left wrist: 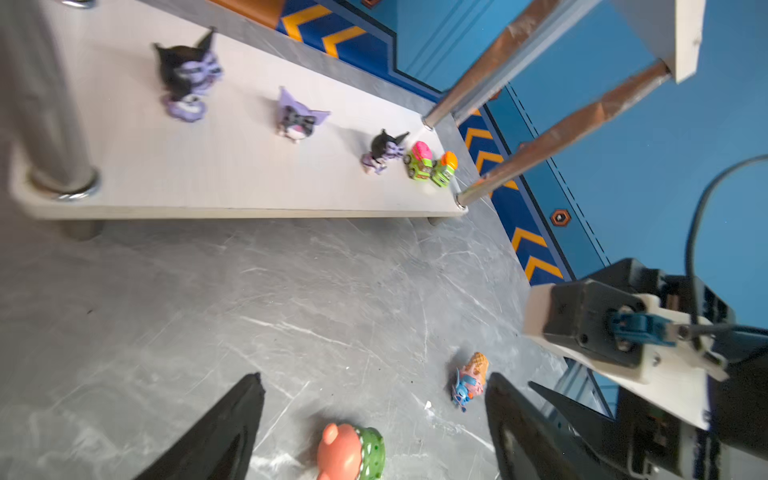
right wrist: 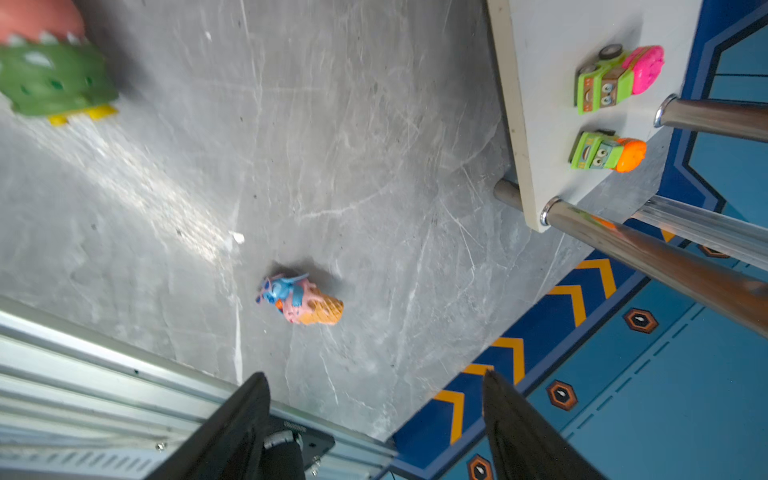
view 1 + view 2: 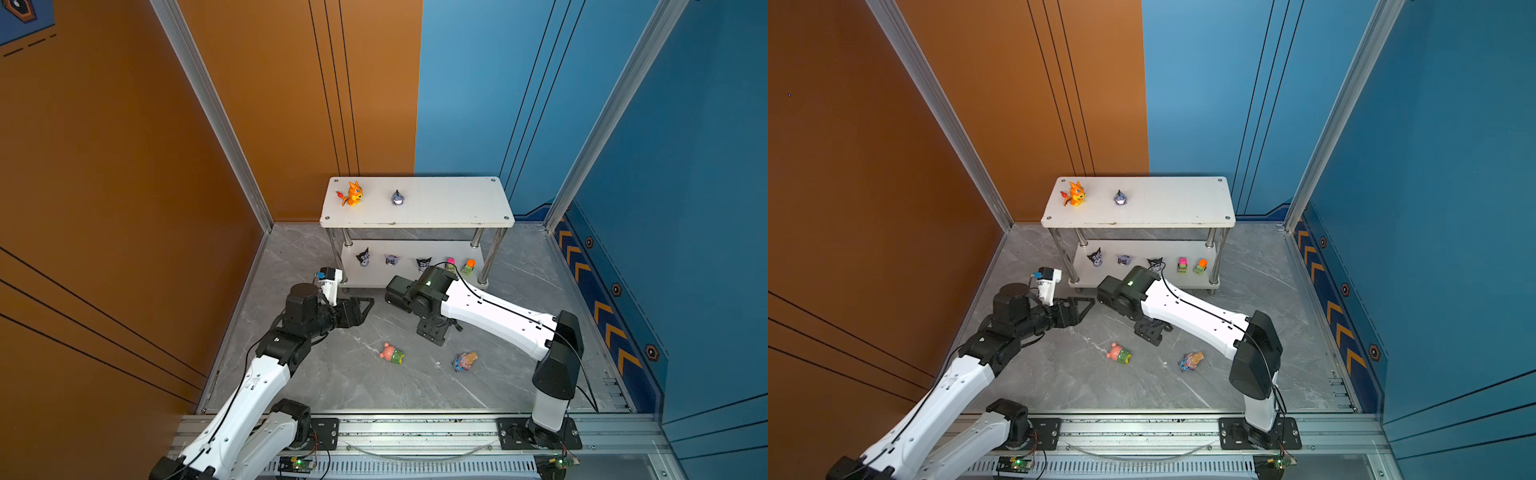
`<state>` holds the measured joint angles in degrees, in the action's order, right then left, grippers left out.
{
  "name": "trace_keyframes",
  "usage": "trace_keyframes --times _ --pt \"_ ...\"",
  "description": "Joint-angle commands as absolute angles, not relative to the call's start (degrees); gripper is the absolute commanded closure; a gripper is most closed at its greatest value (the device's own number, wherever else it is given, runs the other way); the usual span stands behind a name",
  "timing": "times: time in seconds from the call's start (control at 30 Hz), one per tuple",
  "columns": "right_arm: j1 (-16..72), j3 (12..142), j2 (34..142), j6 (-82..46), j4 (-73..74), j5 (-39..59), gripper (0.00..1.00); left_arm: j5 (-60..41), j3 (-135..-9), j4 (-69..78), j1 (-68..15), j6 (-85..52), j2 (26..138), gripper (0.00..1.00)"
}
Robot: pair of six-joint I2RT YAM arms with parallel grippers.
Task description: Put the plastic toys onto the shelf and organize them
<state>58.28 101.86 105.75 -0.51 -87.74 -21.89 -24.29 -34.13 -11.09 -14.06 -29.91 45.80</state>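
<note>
Grey marble surface (image 3: 332, 386), orange wall (image 3: 124, 166), blue wall (image 3: 478, 83), white shelf (image 3: 449, 199) at the back.
Both top views: dragon (image 3: 352, 193) and donkey (image 3: 398, 198) upright on its top board, pink bear (image 3: 391, 354) lying on the surface. Left wrist: left hand (image 1: 374, 376) open, empty. Right wrist: right hand (image 2: 374, 374) open, empty.

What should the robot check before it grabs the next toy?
1. Left gripper open and empty: ok.
2. Right gripper open and empty: ok.
3. Everything on the shelf: not ok; the pink bear and blue creature are on the floor.
4. Free space on the top board: ok; only the orange dragon and grey donkey stand there.
5. Those two upright: ok; both stand upright.
</note>
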Motion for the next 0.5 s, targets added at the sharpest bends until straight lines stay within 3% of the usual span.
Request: trace_keyframes --times 0.0,0.47 --pt "59.83 96.85 104.98 5.51 -91.95 -19.96 0.19 -21.45 -30.66 -16.37 -11.47 -33.32 39.51 0.15" --pt "57.96 85.93 109.52 11.36 -83.47 -14.17 0.18 -24.99 -28.96 -15.86 -6.9 -33.06 36.83 0.15"
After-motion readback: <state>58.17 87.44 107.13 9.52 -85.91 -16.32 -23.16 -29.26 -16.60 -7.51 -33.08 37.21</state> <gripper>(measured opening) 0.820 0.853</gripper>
